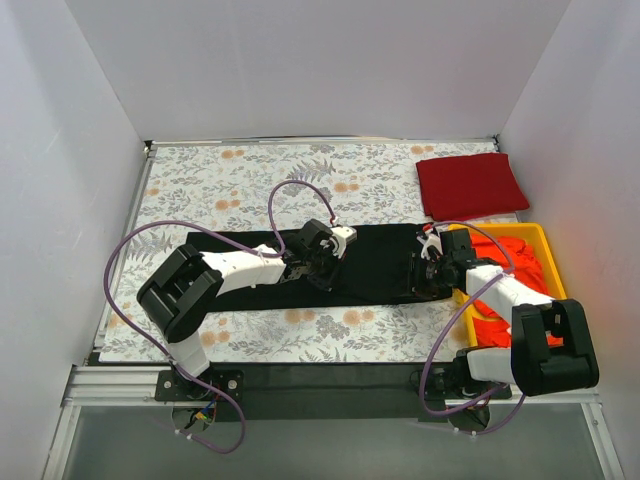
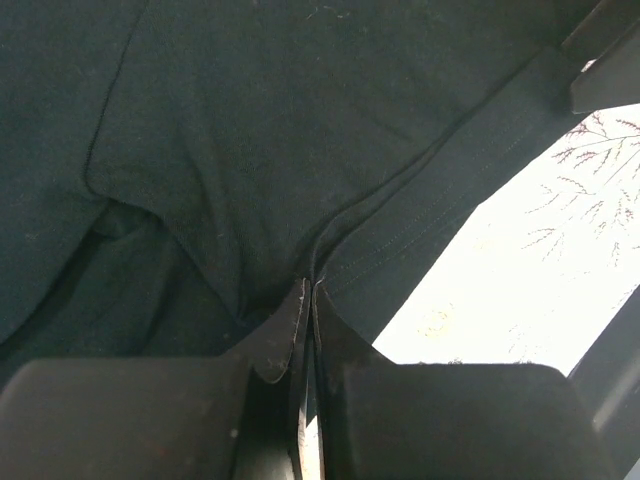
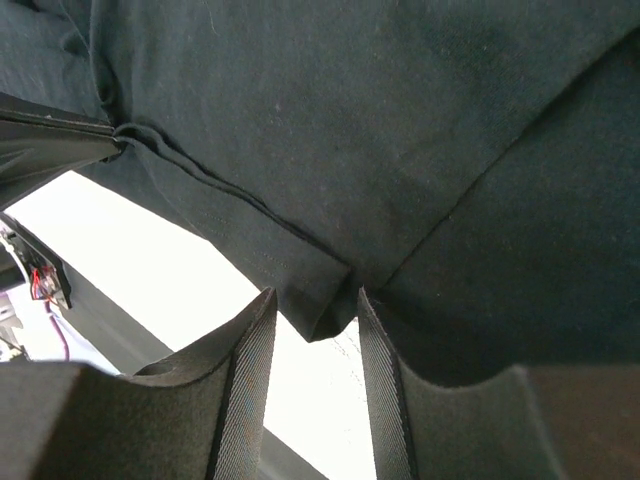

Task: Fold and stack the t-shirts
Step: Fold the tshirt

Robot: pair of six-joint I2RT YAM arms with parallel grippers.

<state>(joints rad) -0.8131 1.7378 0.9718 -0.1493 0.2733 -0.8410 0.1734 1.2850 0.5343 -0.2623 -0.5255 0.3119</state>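
A black t-shirt [image 1: 375, 262] lies as a long folded strip across the middle of the table. My left gripper [image 1: 322, 264] sits on its middle; in the left wrist view the gripper [image 2: 308, 285] is shut on a pinched fold near the hem of the black cloth [image 2: 250, 130]. My right gripper [image 1: 430, 272] is at the strip's right end. In the right wrist view it [image 3: 316, 295] is open, with a corner of the black shirt [image 3: 350, 130] hanging between its fingers. A folded dark red t-shirt [image 1: 470, 185] lies at the back right. Orange-red t-shirts [image 1: 515, 255] fill the bin.
The yellow plastic bin [image 1: 547, 252] stands at the right edge, just beside my right arm. The floral table cover [image 1: 250, 170] shows behind and in front of the black strip. White walls close in the left, back and right sides.
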